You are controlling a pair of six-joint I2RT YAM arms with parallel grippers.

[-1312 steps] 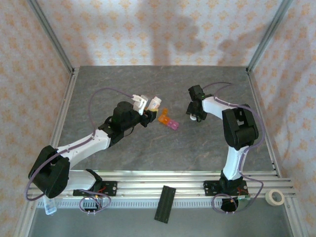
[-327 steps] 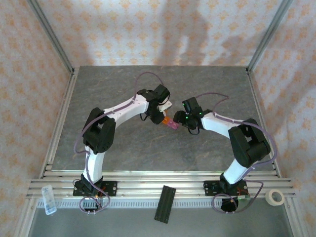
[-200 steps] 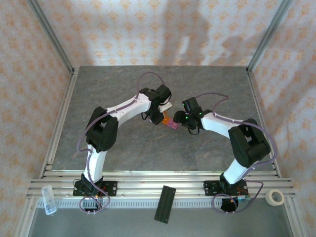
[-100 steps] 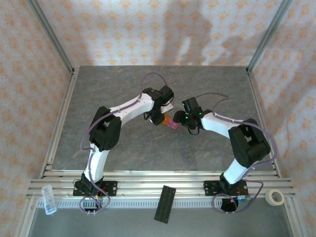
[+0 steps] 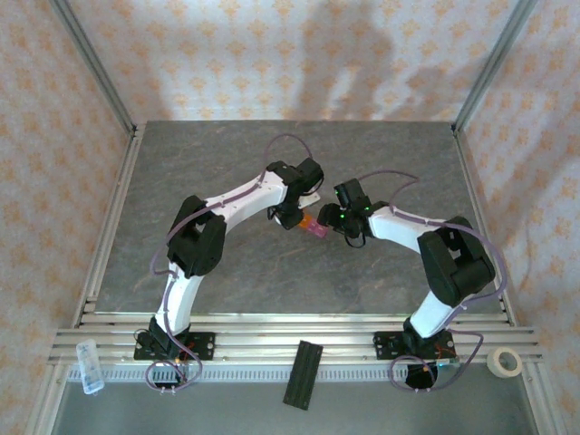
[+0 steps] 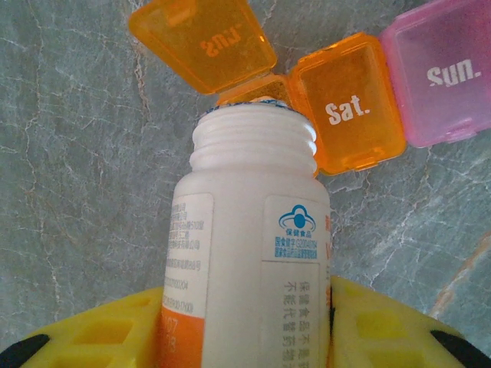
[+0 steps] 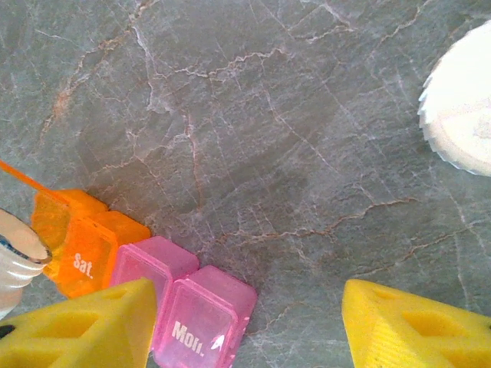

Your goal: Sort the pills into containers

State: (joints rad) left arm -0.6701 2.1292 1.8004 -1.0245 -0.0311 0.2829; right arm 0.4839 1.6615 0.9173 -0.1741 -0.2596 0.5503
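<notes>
Bottle of white plastic, uncapped, pinched at its body between the yellow fingers of the left end effector and tipped so that its threaded mouth hangs directly over the open orange compartment of the pill box. The tilt presumably lets pills slide out under their own weight, though none can be made out in the mouth or in the compartment. The hinged lid lies folded back towards the worktop, clear of the mouth. The neighbouring compartments, orange "Sat." and pink "Sun.", are shut. The right end effector stands spread wide at the pink end of the strip, gripping nothing, with the "Mon." compartment just beside one finger. It appears to brace the box against sliding, but contact cannot be confirmed. A white ribbed cap lies well apart from the box.
</notes>
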